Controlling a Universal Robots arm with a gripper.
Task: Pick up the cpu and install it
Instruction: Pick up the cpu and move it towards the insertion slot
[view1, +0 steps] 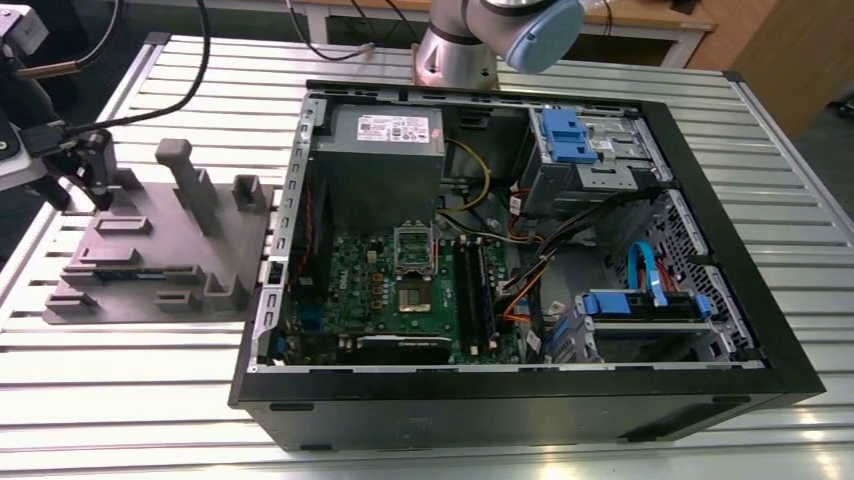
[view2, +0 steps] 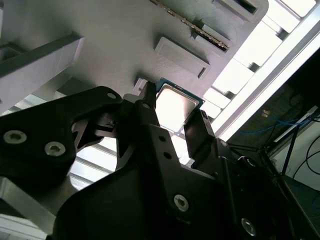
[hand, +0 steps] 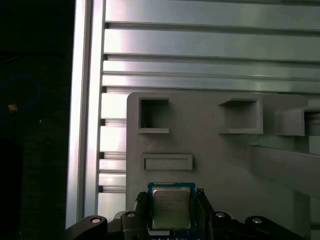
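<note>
- The gripper (hand: 172, 199) is closed narrowly on the cpu (hand: 171, 210). Its fingers (hand: 141, 210) are set against two opposite edges, so the shiny top is left uncovered.
- The cpu is held flat over the grey fixture (hand: 210, 150), presumably so that it is kept level for seating.
- In the exterior view, the gripper is seen at the upper left, pointed downward over the fixture's outer corner.
- The motherboard socket (view1: 414, 262) is found at the frame's centre, inside the open computer case (view1: 534, 390) and well apart from the gripper.
</note>
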